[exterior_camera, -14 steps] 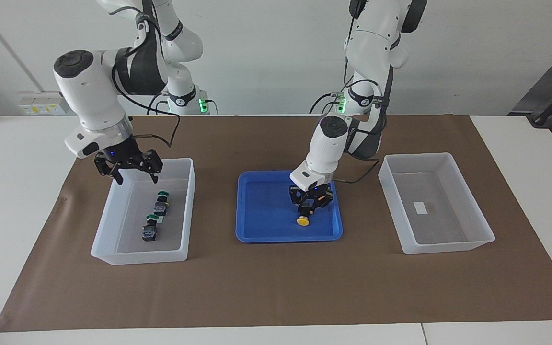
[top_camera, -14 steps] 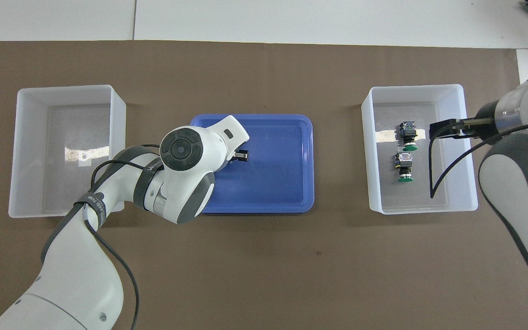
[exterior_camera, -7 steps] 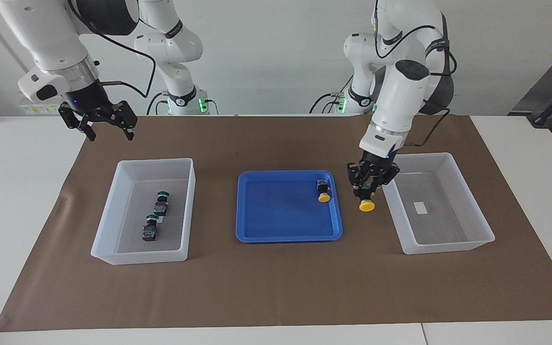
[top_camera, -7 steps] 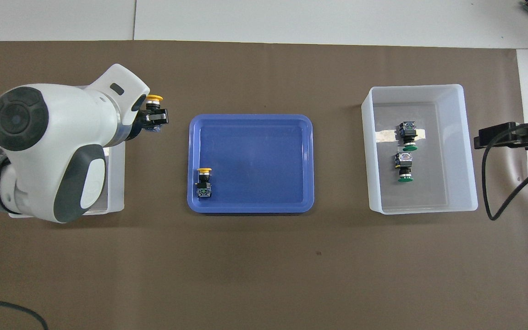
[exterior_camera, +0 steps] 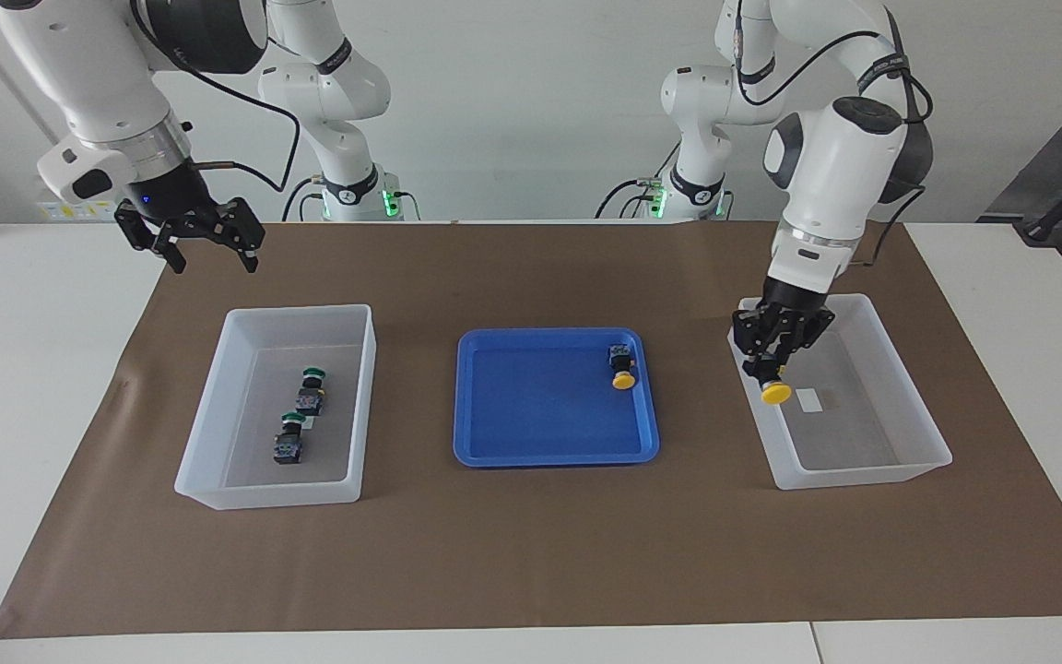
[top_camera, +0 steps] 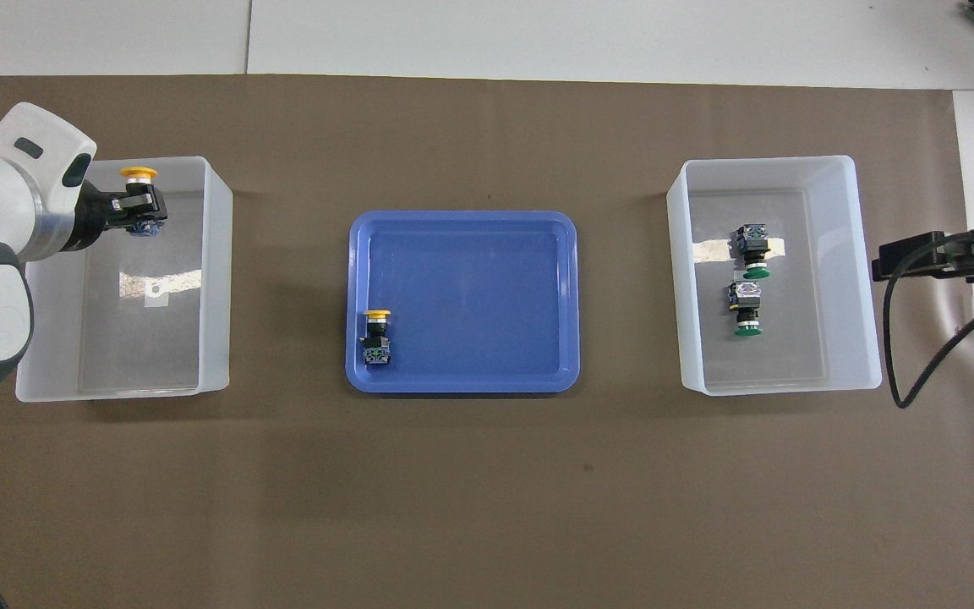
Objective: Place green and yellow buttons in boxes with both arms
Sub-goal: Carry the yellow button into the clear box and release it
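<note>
White table (exterior_camera: 33, 369) carries large brown paper mat (exterior_camera: 531, 553) covering most of its top; bare white margins at both ends. Three containers directly on mat, in row. Shallow blue plastic tray (exterior_camera: 494, 454) at middle. Translucent white plastic box (exterior_camera: 268, 493) toward right arm's end. Second translucent white plastic box (exterior_camera: 863, 475) toward left arm's end. Boxes well apart from tray, brown mat showing between them.

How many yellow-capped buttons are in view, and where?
2. One yellow button is held by the left tool over the box at the left arm's end. The other yellow button lies in the blue tray.
</note>
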`<state>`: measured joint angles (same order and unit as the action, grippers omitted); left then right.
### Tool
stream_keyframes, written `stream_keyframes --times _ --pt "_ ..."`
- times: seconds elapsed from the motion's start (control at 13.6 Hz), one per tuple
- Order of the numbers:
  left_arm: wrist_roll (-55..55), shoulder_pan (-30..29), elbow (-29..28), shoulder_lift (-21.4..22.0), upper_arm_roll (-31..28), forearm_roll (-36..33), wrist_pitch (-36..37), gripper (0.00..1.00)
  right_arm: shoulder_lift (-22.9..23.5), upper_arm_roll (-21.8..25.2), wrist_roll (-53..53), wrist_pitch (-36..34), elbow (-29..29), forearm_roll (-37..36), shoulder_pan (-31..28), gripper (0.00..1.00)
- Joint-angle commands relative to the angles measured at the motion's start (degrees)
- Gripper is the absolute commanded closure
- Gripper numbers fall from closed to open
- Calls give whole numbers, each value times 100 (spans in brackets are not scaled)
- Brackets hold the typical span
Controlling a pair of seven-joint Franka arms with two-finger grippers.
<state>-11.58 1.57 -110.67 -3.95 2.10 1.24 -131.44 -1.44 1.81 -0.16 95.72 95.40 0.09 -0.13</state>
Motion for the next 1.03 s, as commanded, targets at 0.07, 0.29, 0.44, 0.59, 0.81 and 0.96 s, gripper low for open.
stream_keyframes --times 0.07,0.29,0.44,0.59,0.81,0.96 --pt "805 -560 -822 -27 80 -72 -1179 100 -103 -102 95 8 120 -97 -110 0" --pt "1000 -579 -859 -403 80 -72 -1436 100 -111 -102 95 8 128 -97 -92 0" --pt "1289 -535 -807 -790 80 -63 -1734 100 -111 -102 86 8 128 -97 -92 0" --pt "1396 -491 -632 -1150 98 -72 -1999 100 -120 -102 77 8 137 -97 -92 0" --pt "1518 -394 -280 -1599 98 -72 -2017 100 -120 -102 86 17 137 -97 -92 0" --pt "1519 -412 -183 -1670 89 -72 -2026 48 -120 -102 77 17 137 -97 -92 0"
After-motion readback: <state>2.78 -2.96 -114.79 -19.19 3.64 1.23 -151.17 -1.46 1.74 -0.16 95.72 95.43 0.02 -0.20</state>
